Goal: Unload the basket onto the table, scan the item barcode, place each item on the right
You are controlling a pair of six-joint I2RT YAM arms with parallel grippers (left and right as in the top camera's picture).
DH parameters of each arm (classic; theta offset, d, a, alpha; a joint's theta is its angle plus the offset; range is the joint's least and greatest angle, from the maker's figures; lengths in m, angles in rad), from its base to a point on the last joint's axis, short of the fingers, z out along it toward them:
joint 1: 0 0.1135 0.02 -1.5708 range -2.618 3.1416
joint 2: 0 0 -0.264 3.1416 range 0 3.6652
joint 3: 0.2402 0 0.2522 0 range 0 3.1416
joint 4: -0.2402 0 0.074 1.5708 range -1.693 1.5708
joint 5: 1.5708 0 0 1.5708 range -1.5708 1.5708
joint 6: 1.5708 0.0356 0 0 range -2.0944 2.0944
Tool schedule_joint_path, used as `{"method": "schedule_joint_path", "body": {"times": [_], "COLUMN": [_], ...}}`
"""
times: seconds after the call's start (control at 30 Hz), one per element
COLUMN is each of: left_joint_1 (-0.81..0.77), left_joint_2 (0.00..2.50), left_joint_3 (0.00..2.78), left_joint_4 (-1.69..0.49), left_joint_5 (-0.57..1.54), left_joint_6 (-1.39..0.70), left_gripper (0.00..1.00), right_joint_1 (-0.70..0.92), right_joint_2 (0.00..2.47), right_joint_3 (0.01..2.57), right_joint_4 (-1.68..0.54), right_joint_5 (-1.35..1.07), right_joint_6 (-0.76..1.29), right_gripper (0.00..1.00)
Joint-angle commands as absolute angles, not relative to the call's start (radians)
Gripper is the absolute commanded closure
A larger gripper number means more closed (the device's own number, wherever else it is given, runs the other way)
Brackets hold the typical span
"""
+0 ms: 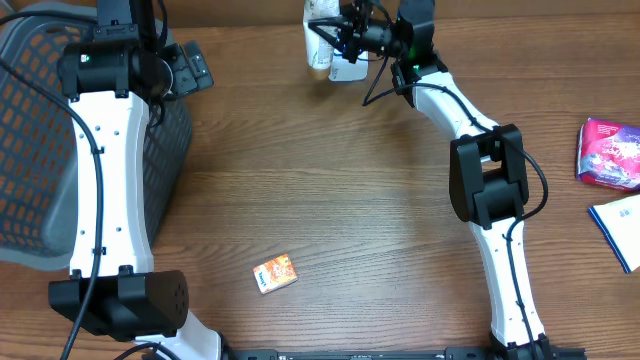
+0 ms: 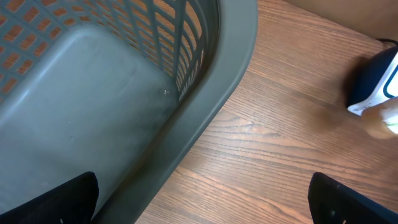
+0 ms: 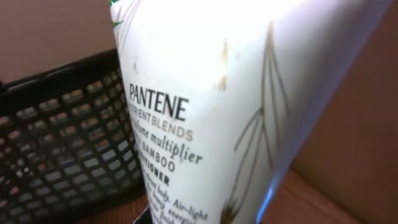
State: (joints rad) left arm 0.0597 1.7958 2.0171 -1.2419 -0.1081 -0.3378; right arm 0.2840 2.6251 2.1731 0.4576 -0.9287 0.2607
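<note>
The table (image 1: 350,200) is brown wood. A grey basket (image 1: 30,130) sits on its left side. A small orange box (image 1: 274,273) lies flat near the front, well apart from the basket. At the right edge lies a purple pack (image 1: 608,152). Just in front of it lies a white and blue pack (image 1: 622,225). Far back, a blue and white thing (image 2: 373,81) sits on the wood.

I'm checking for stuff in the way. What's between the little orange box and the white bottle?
Nothing. Only bare wooden table lies between the orange box and the white bottle, as the overhead view shows.
</note>
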Motion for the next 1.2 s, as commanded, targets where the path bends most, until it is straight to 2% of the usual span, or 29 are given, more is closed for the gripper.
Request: {"method": "schedule_joint_path", "body": {"times": [0.0,0.07,0.2,0.3,0.4,0.5,0.6,0.7,0.87,1.03,1.17], "left_joint_1": [0.059,0.059,0.059,0.059,0.059,0.058,0.058,0.059,0.059,0.058,0.059], "left_joint_2": [1.807,1.807,1.807,1.807,1.807,1.807,1.807,1.807,1.807,1.807,1.807], "left_joint_3": [2.017,2.017,2.017,2.017,2.017,2.017,2.017,2.017,2.017,2.017,2.017], "left_joint_4": [-1.246,-1.245,-1.245,-1.245,-1.245,-1.245,-1.245,-1.245,-1.246,-1.245,-1.246], "left_joint_5": [-0.104,-0.104,-0.104,-0.104,-0.104,-0.104,-0.104,-0.104,-0.104,-0.104,-0.104], "left_joint_6": [-0.337,-0.337,-0.337,-0.337,-0.337,-0.337,-0.337,-0.337,-0.337,-0.337,-0.337], "left_gripper": [0.0,0.0,0.0,0.0,0.0,0.0,0.0,0.0,0.0,0.0,0.0], "right_joint_1": [0.307,0.318,0.334,0.358,0.384,0.414,0.448,0.491,0.546,0.57,0.573], "right_joint_2": [2.609,2.609,2.608,2.608,2.608,2.607,2.602,2.563,2.471,2.388,2.38], "right_joint_3": [2.205,2.206,2.206,2.206,2.206,2.206,2.206,2.206,2.206,2.206,2.205], "right_joint_4": [0.468,0.469,0.447,0.335,0.169,-0.062,-0.311,-0.657,-0.971,-1.297,-1.531], "right_joint_5": [-0.97,-1.091,-1.319,-1.417,-1.414,-1.346,-1.145,-0.757,-0.331,0.041,0.333], "right_joint_6": [0.335,0.387,0.714,0.886,0.985,0.975,0.858,0.675,0.547,0.588,0.789], "right_gripper": [0.96,0.96,0.96,0.96,0.96,0.96,0.96,0.96,0.96,0.96,0.96]}}
